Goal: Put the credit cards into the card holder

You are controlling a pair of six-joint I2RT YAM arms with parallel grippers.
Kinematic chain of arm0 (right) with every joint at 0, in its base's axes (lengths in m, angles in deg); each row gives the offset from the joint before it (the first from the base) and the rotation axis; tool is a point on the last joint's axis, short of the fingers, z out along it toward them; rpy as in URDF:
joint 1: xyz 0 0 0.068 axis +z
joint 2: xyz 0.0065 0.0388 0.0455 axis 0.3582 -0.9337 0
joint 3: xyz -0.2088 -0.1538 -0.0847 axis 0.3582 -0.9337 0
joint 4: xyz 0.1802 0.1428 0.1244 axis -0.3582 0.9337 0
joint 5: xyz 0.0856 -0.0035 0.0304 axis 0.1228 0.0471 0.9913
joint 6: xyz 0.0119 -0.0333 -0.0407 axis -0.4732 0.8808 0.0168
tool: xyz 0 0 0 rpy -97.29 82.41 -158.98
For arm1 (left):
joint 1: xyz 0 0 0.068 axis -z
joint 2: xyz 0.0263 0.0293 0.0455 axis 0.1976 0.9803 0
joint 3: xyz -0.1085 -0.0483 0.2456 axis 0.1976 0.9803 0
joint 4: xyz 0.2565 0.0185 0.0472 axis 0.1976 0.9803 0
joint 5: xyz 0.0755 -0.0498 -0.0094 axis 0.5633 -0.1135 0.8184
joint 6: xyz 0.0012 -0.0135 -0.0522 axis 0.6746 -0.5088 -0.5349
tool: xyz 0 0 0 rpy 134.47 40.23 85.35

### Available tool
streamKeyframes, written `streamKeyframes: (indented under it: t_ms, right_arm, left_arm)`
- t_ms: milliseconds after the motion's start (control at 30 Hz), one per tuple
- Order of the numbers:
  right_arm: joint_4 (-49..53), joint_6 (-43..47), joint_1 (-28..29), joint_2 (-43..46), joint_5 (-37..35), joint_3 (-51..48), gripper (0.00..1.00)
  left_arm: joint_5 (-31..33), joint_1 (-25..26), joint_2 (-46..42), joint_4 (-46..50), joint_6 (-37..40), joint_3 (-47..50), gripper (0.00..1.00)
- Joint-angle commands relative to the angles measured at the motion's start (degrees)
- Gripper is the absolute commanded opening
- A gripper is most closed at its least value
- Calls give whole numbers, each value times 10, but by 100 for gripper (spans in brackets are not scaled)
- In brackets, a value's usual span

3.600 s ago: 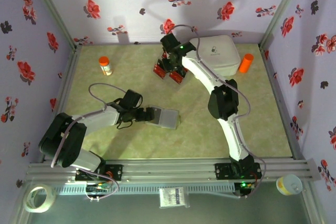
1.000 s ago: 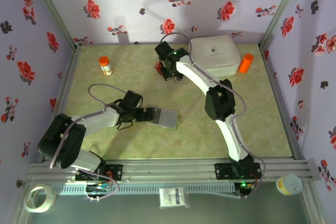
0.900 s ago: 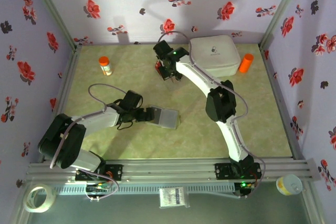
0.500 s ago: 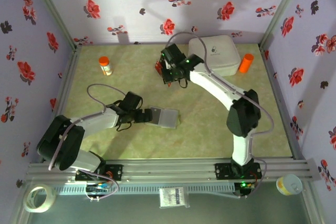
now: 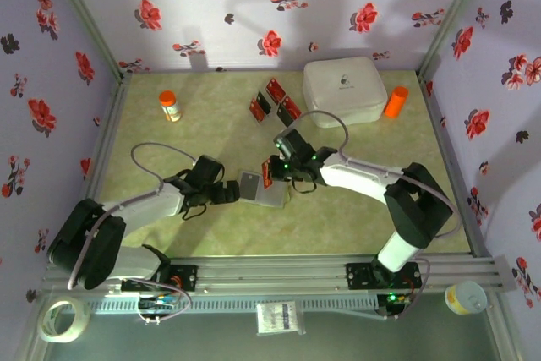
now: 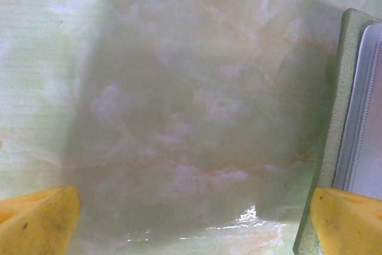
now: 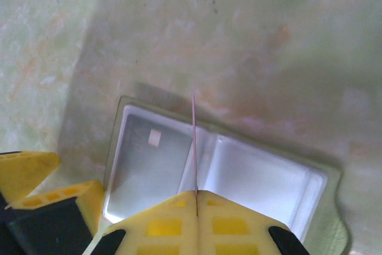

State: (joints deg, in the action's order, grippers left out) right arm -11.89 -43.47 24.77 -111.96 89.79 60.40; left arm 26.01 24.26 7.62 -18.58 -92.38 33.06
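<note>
Card holder partly off-frame (left wrist view)

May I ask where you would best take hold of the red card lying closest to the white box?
Across its two long edges, straight down from above. The card lies flat on the table, too thin to pinch by its faces, and seems clear of the other cards and the box.

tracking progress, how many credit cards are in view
4 credit cards: three on the table left of the white box; the fourth card held edge-on by the right gripper above the card holder. More may be hidden.
</note>
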Motion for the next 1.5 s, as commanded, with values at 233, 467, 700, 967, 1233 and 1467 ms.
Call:
streamKeyframes:
  t_ms: [233, 467, 700, 967, 1233, 1467]
  right_arm:
    - [-100, -76, 7, -5, -4, -35, 0]
    - [-93, -77, 7, -43, -7, -19, 0]
    - [-92, -71, 7, -50, -9, -19, 0]
    - [-75, -46, 6, -72, 11, 6, 0]
    - [-72, -43, 6, -64, 9, 5, 0]
    - [-78, -45, 6, -59, 8, -5, 0]
  left_arm:
    - [11, 12, -13, 26, -24, 23, 100]
    - [12, 19, -30, 25, -35, 34, 100]
    - [12, 23, -38, 22, -38, 41, 100]
    - [10, 27, -63, 35, -43, 38, 100]
    - [11, 26, -46, 55, -5, -27, 100]
    - [18, 22, 46, 81, 41, -105, 100]
